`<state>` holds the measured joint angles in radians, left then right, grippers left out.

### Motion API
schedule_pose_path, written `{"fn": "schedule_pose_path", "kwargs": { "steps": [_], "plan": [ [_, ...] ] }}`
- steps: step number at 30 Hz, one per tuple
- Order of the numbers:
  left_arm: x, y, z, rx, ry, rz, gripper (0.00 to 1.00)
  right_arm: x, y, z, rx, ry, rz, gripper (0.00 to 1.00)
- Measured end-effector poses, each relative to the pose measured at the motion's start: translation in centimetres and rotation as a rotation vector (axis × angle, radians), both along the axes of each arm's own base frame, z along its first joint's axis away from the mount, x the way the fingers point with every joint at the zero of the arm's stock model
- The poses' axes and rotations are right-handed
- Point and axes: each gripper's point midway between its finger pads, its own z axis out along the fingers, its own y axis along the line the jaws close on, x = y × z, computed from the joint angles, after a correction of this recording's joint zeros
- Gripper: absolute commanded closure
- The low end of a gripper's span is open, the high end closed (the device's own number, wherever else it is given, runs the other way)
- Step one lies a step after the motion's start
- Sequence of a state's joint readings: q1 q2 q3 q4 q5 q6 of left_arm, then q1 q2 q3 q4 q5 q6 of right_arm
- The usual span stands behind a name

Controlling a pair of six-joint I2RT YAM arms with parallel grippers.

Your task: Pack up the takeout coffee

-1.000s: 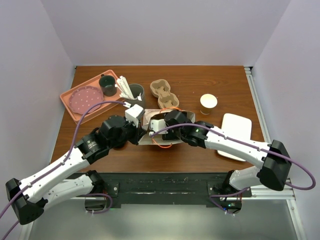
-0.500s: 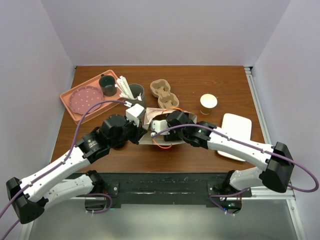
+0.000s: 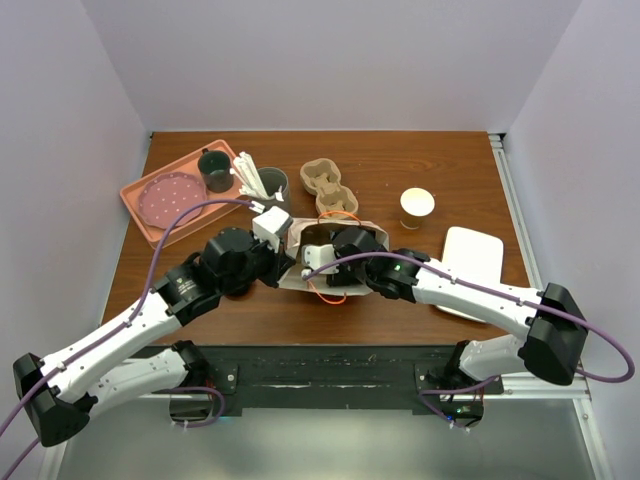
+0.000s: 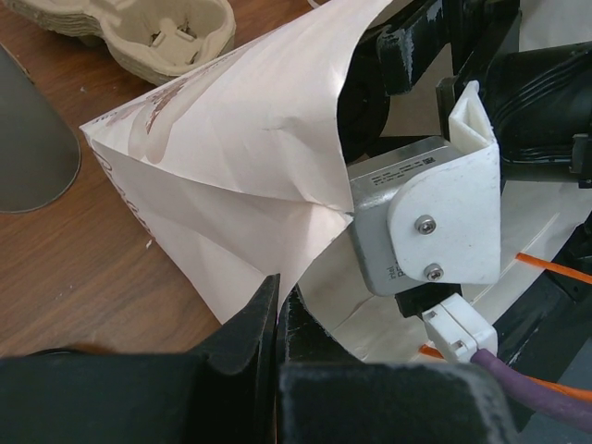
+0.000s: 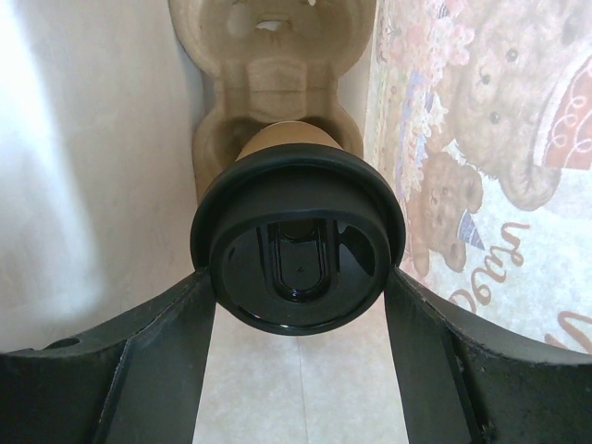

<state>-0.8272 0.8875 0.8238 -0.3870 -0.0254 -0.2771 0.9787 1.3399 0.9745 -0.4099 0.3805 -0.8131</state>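
Wrist views: right fingers (image 5: 157,361) grip one takeout coffee (image 5: 298,240); left fingers (image 4: 245,333) pinch one bag (image 4: 250,139).

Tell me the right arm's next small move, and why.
Probably lower the lidded cup a touch into the near pocket of the cardboard carrier before letting go. The right fingers grip its black lid inside the paper bag, whose edge the left fingers pinch; full seating is unclear.

Soft, even overhead light fills the top view; faint arm shadows fall on the wooden table (image 3: 420,160) around the paper bag (image 3: 305,235). From the left wrist, the bag's white paper glares and the left gripper (image 4: 277,305) beneath it blurs. Inside the bag, the black-lidded cup (image 5: 298,250) is sharp; the bag's left wall washes out.
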Motion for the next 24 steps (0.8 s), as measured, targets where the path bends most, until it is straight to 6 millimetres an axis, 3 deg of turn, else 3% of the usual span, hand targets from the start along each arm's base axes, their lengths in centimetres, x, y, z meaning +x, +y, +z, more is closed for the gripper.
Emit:
{"fn": "schedule_pose_path", "kwargs": {
  "steps": [24],
  "plan": [
    [0.1,-0.3,0.1,0.0,0.005,-0.007,1.0,0.4,-0.4,1.0,0.007,-0.041,-0.026,1.0]
  ]
}}
